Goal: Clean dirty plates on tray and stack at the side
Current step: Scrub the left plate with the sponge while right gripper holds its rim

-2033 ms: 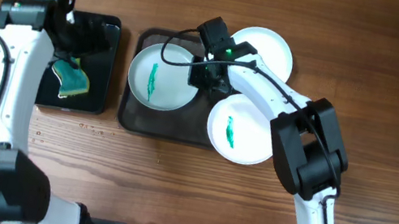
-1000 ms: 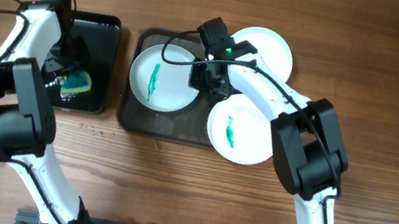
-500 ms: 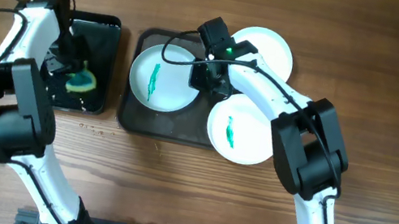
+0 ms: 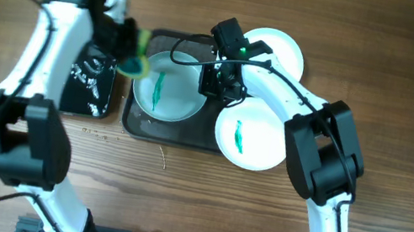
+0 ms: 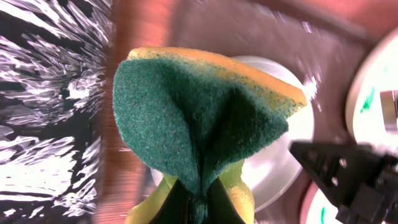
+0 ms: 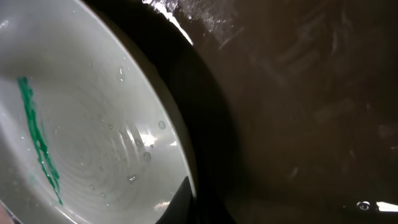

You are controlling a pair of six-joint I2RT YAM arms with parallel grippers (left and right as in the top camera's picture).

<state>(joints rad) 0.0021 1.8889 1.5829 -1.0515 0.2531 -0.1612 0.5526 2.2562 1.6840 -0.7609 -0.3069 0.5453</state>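
Note:
A white plate (image 4: 167, 92) with a teal-green smear lies at the left of the dark grey tray (image 4: 174, 133). My right gripper (image 4: 215, 82) is shut on that plate's right rim; the right wrist view shows the plate (image 6: 93, 124) and one fingertip (image 6: 182, 194) on its inner edge. My left gripper (image 4: 124, 40) is shut on a folded green-and-yellow sponge (image 4: 135, 59), held above the plate's left rim. In the left wrist view the sponge (image 5: 199, 106) hides most of the plate (image 5: 286, 146). A second smeared plate (image 4: 251, 134) overlaps the tray's right edge. A plain white plate (image 4: 277, 50) sits behind it.
A glossy black rectangular container (image 4: 86, 82) holding water stands left of the tray. Drops of water dot the wooden table (image 4: 93, 132) in front of it. The right arm reaches across the two plates on the right.
My left gripper has lifted the sponge out of the black container and carried it right, to the left rim of the plate on the tray. The right gripper has stayed on the rim.

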